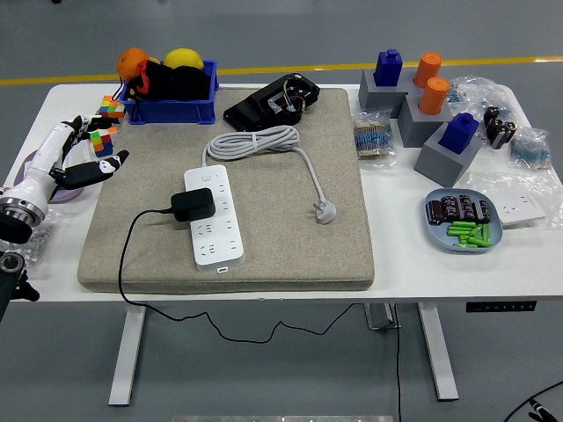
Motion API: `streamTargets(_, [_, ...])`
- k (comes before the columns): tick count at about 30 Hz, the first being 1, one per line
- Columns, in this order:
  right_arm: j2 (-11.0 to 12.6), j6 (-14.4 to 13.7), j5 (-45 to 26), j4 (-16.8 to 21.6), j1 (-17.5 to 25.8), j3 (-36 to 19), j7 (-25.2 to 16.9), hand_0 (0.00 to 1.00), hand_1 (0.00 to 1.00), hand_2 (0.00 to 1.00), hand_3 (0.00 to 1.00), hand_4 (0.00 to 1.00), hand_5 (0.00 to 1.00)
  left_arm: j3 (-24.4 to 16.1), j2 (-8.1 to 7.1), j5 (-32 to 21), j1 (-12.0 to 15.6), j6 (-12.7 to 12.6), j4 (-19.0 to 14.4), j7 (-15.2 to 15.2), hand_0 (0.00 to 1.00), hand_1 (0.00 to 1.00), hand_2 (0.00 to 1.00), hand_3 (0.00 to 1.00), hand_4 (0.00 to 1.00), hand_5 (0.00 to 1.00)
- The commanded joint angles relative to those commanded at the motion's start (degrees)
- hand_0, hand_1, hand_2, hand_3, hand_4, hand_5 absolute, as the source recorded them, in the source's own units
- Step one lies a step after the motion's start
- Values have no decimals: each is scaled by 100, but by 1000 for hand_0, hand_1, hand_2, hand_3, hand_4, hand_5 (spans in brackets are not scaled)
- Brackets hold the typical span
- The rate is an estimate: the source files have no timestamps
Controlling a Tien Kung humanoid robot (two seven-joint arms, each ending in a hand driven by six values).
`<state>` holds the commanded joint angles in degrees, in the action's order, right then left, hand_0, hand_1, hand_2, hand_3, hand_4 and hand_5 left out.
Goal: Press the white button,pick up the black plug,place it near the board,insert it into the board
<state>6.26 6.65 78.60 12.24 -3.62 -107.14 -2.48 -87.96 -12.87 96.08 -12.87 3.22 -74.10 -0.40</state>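
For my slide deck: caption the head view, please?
Left hand open beside the mat; black plug sits in the power strip.

My left hand (75, 158) hovers over the counter's (264, 286) left edge with its fingers spread, holding nothing, beside the colourful cube (105, 141). On the grey mat (290, 251) lies the white power strip (212, 217), and the black plug (193, 204) sits in it, its black cable (130, 255) trailing off the counter's near edge. The strip's white cord (255, 142) is coiled behind it, ending in a loose white plug (325, 210). A blue bin (167, 107) stands at the far left.
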Motion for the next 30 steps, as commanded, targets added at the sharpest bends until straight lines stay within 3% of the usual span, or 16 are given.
streamTargets(13, [88, 2, -117, 30, -19, 172, -21, 842, 695, 682, 655, 753, 531, 227, -87, -37, -233, 16, 144, 6, 871, 895, 798, 738, 751, 149])
streamTargets(30, [130, -66, -265, 59, -58, 473, 26, 842, 698, 682, 657, 764, 525, 382, -228, 40, -219, 11, 142, 21, 871, 896, 799, 734, 749, 113])
